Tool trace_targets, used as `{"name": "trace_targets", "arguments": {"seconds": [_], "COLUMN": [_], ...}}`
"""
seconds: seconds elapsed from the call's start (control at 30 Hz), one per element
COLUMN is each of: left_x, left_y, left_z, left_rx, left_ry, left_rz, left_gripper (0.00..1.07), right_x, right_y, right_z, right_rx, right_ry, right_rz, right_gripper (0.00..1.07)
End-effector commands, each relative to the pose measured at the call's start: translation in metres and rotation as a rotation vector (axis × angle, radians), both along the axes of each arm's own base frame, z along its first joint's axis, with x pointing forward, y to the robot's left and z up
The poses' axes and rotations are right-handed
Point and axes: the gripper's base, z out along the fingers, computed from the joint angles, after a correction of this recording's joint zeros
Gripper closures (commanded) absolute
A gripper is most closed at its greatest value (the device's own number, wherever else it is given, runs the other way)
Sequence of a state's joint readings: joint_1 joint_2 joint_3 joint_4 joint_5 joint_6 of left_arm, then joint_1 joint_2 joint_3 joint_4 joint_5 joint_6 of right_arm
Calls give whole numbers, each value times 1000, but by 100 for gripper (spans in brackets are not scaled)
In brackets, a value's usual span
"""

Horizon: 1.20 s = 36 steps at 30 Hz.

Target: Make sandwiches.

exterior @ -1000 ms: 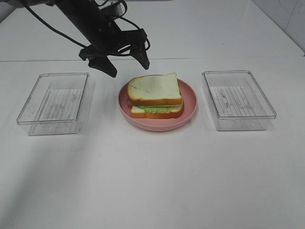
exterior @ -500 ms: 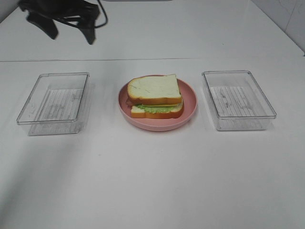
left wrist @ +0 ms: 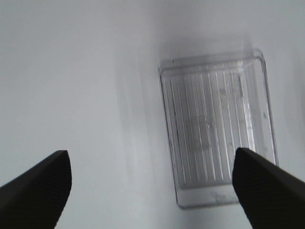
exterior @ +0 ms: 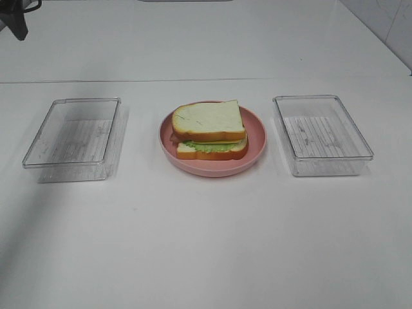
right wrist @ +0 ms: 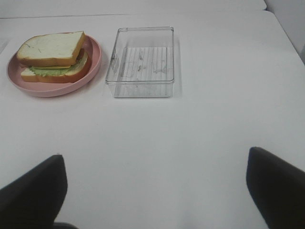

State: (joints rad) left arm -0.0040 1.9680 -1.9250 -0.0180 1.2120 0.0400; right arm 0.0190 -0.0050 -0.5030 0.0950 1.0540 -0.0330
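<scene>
One sandwich [exterior: 211, 131] lies on the pink round plate [exterior: 257, 132] at mid-table: two white bread slices with green lettuce and yellow cheese showing between them. It also shows in the right wrist view, sandwich [right wrist: 53, 55] on plate [right wrist: 95, 57]. My left gripper [left wrist: 150, 155] hangs open and empty high above the left clear tray [left wrist: 217, 129]; in the exterior high view only one dark finger [exterior: 18, 24] of it shows at the far left corner. My right gripper [right wrist: 155, 156] is open and empty, well back from the plate, and out of the exterior high view.
A clear plastic tray [exterior: 74, 138] stands left of the plate and another clear tray [exterior: 322, 134] right of it, both with nothing in them. The right tray [right wrist: 140, 62] sits beside the plate in the right wrist view. The white table is bare in front.
My left arm has drawn back from above the plate's far left side to the far left corner, nearly out of view. The sandwich, plate and trays have not moved.
</scene>
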Motion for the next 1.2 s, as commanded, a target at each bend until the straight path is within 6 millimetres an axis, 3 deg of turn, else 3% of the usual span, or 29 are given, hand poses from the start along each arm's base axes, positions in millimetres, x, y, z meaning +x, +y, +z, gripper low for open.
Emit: {"name": "trace_targets", "arguments": {"seconds": [0.03,0.07,0.1,0.13,0.17,0.2,0.23,0.27,0.3,0.33,0.37,0.4,0.43,0.47,0.53,0.57,0.63,0.7,0.73,0.83,0.9,1.1,1.2], "left_x": [-40,-40,-69,-84,-84,-120,-138,-138,-173,-192,-192,-226,-244,-244,-303,-303,-342,-352,-375,-385,-414,-440,-438], "left_y": [-2,-2,-2,-2,-2,-2,-2,-2,-2,-2,-2,-1,-1,-1,0,0,0,0,0,0,0,-1,-1], "left_z": [9,9,12,8,8,13,11,11,9,7,7,-1,-3,-3,-12,-12,-23,-29,-36,-39,-37,-38,-38], "left_rx": [-7,-7,-11,-12,-12,-18,-21,-21,-21,-21,-21,-23,-23,-23,-14,-14,-19,-19,-19,-19,-34,-56,-56], "left_ry": [35,35,9,14,14,-29,-51,-51,-95,-121,-121,-156,-181,-181,-287,-287,-352,-362,-404,-433,-594,-745,-735], "left_rz": [-7,-7,-2,-1,-1,1,2,2,3,4,4,5,5,5,2,2,4,4,2,2,2,-5,-5], "left_gripper": [23,23,23,24,24,24,24,24,24,24,24,24,24,24,24,24,24,24,24,24,24,24,24], "right_x": [-3,-3,-3,-3,-3,-3,-3,-3,-3,-3,-3,-3,-3,-3,-3,-3,-3,-3,-3,-3,-3,-3,-3], "right_y": [0,0,0,0,0,0,0,0,0,0,0,0,0,0,0,0,0,0,0,0,0,0,0], "right_z": [0,0,0,0,0,0,0,0,0,0,0,0,0,0,0,0,0,0,0,0,0,0,0], "right_rx": [-4,-4,-4,-4,-4,-4,-4,-4,-4,-4,-4,-4,-4,-4,-4,-4,-4,-4,-4,-4,-4,-4,-4], "right_ry": [-25,-25,-25,-25,-25,-25,-25,-25,-25,-25,-25,-25,-25,-25,-25,-25,-25,-25,-25,-25,-25,-25,-25], "right_rz": [1,1,1,1,1,1,1,1,1,1,1,1,1,1,1,1,1,1,1,1,1,1,1], "right_gripper": [9,9,9,9,9,9,9,9,9,9,9,9,9,9,9,9,9,9,9,9,9,9,9]}}
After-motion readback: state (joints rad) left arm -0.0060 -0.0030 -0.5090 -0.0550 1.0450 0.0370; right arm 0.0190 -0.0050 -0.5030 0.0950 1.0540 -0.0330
